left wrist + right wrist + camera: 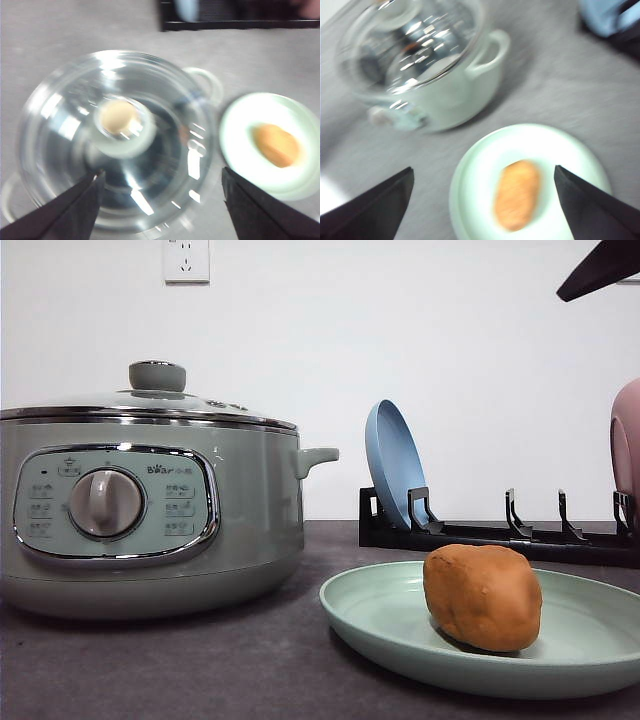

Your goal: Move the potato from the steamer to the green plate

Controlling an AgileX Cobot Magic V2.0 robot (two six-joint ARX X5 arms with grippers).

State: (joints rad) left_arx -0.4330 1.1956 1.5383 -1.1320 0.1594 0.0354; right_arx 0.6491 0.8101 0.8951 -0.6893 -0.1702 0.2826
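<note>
White wall, dark table (200, 670) | potato (483, 597) on green plate (380, 615) | both tools seemingly agape, blurred

the right gripper (482, 200) hangs spread above the green plate (485, 150), open air straight down to the potato (517, 195). beyond its fingers the steamer (450, 95) bulks just beside the plate's rim. the left gripper (160, 205), jaws apart, has the steamer's glass lid (65, 115) and knob (120, 120) blocking below it.
</note>
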